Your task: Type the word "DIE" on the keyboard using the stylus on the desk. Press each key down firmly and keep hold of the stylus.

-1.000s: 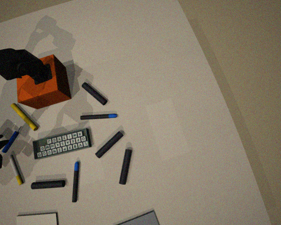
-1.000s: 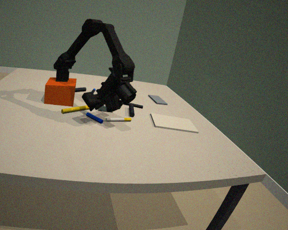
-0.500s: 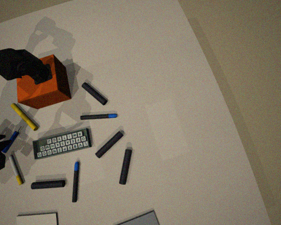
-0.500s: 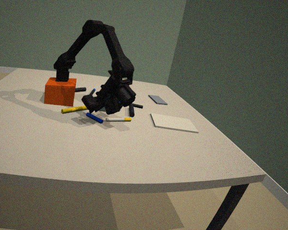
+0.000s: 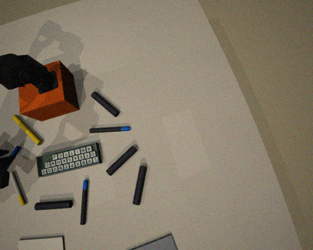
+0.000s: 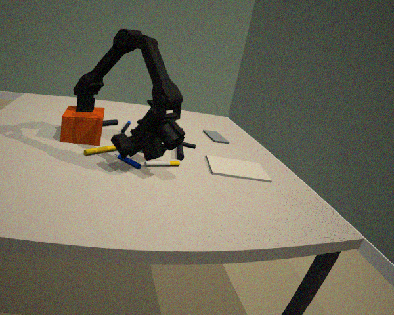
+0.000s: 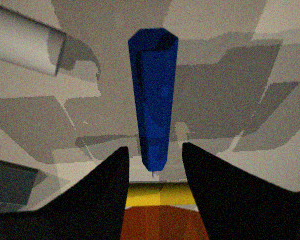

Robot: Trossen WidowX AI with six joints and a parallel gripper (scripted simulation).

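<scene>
The blue stylus (image 5: 15, 151) (image 6: 129, 161) (image 7: 157, 95) lies on the desk, its thin metal tip pointing toward the yellow marker. My gripper (image 5: 10, 156) (image 7: 155, 151) is partly open and empty, low over the stylus. In the wrist view the fingers stand on either side of the stylus's tip end, with a gap on both sides. The dark green keyboard (image 5: 47, 158) (image 7: 12, 182) has white letter keys, which appear upside down in the top view. It is hidden behind the arm in the exterior view.
A yellow marker (image 5: 27, 129) (image 6: 100, 149) (image 7: 157, 195) lies beyond the stylus tip, near the orange block (image 5: 40, 100) (image 6: 81, 130). A white marker with a yellow end (image 5: 17, 188) (image 6: 161, 163) lies beside the stylus. Several black pens surround the keyboard. A notepad (image 5: 40, 243) (image 6: 238, 167) lies farther off.
</scene>
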